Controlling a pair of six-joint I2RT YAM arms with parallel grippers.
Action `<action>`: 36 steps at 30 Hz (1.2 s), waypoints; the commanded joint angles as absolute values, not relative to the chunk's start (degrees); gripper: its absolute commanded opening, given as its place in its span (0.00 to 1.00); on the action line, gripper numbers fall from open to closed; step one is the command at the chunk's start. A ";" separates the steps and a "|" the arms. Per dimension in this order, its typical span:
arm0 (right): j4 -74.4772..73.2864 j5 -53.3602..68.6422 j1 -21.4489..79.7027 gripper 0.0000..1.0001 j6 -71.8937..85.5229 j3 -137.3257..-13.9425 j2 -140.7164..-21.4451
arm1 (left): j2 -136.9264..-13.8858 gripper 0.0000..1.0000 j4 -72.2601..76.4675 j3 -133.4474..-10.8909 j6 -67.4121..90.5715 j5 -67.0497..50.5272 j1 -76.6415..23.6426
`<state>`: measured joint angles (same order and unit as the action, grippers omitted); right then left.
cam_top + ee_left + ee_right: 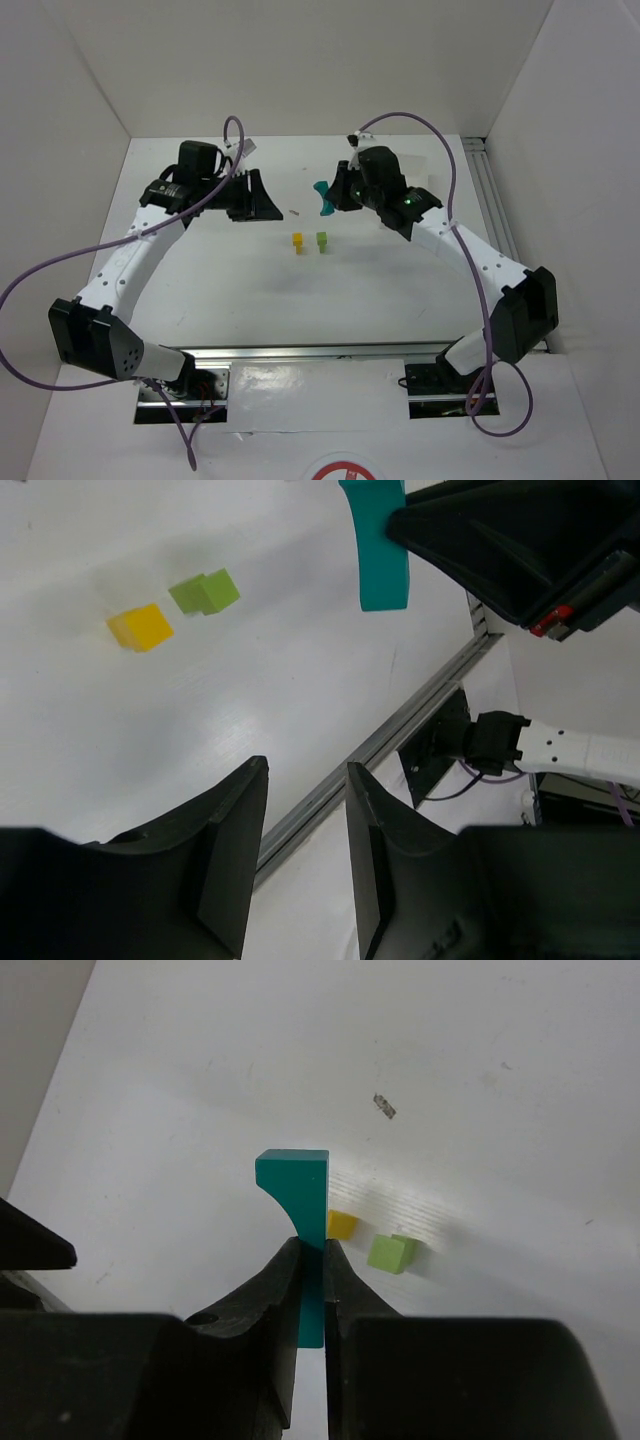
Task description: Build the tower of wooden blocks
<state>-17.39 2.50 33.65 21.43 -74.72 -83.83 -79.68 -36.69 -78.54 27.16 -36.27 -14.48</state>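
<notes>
Teal arch (pixel 295 1185) is hanging above the table, just far of the yellow post (pixel 297 241) and lime-green post (pixel 322 240), which are standing side by side. Right gripper (pixel 312 1250) is pinching the middle of it; left gripper (pixel 305 780) is gaping empty, further left. Lowering off-centre is risking toppling a post, and their spacing possibly isn't matching the arch's span.

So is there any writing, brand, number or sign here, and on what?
No readable words, brands or numbers in any view.
A red ring sign at the near edge: cut off, nothing legible.
A grey mark on the table: too small to read.
The teal arch block: plain paint.
</notes>
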 commanded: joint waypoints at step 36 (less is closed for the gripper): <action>-15.81 11.95 38.58 0.15 9.58 -79.62 -82.79 | -90.35 0.71 -25.67 -88.59 30.67 -49.65 -13.45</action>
<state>-16.73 10.96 37.78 11.16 -77.43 -83.79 -90.91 -29.65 -87.02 29.76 -45.04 -13.26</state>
